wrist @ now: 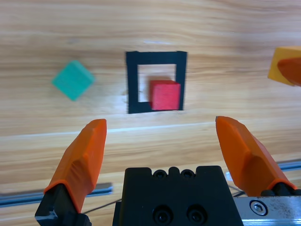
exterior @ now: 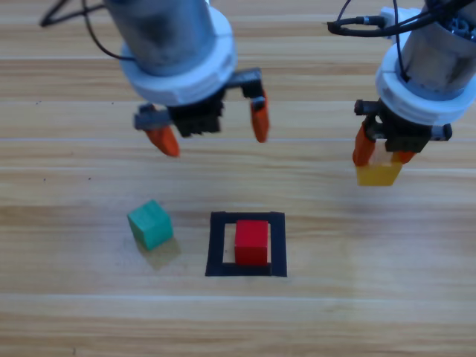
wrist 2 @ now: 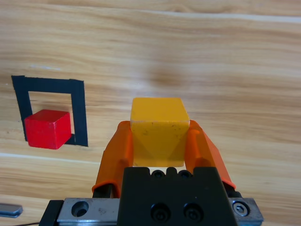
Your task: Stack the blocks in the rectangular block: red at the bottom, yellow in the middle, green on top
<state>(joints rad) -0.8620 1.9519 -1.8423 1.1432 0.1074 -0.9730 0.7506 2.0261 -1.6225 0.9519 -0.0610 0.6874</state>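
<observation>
The red cube (exterior: 251,242) (wrist: 165,94) (wrist 2: 47,128) sits inside the black tape outline (exterior: 216,245) (wrist: 132,82) (wrist 2: 79,110) on the wooden table, toward its near right side. The teal-green cube (exterior: 151,224) (wrist: 72,80) lies on the table to the left of the outline, turned at an angle. My right gripper (exterior: 381,158) (wrist 2: 159,136) is shut on the yellow cube (exterior: 378,173) (wrist 2: 157,132) and holds it above the table, up and to the right of the outline. My left gripper (exterior: 212,132) (wrist: 162,141) hangs open above the table behind the outline, holding nothing.
Bare wooden table (exterior: 357,297) lies around the outline and in front of it. Black cables (exterior: 357,26) run to the right arm at the top edge.
</observation>
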